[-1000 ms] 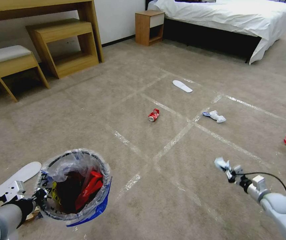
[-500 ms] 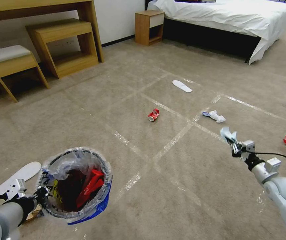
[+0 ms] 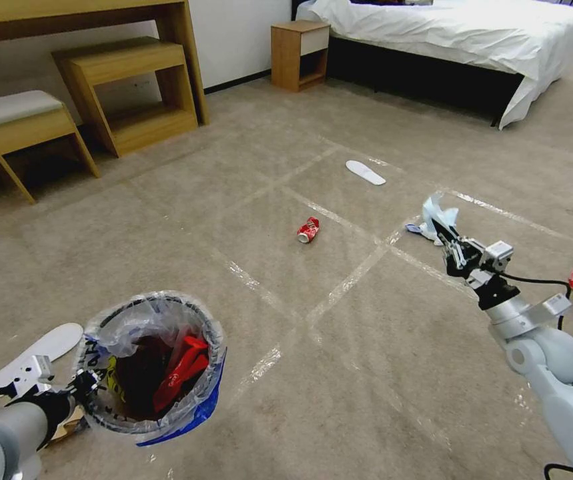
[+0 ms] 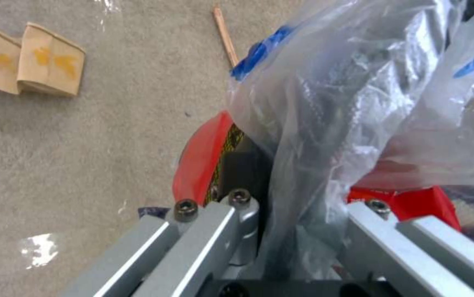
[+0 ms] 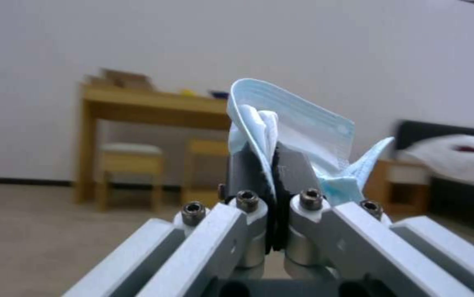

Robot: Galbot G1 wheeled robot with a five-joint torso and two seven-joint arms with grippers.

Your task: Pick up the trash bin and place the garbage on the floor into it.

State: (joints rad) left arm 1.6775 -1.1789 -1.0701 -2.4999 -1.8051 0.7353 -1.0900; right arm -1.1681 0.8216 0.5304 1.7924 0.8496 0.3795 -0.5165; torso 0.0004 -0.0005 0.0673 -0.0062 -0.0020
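The left gripper clamps the crinkled, plastic-lined rim of the round red-and-blue trash bin; the right gripper pinches a pleated pale-blue paper mask above the taped beige carpet.

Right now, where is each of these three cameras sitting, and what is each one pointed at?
Head view: high on the robot, looking down over the floor; both arms show, left gripper at the trash bin, right gripper raised.
Left wrist view: on the left arm, facing the bin's plastic liner pinched between its fingers.
Right wrist view: on the right arm, facing the room, fingers shut on a blue face mask.
Shared: head and right wrist views both show the mask.
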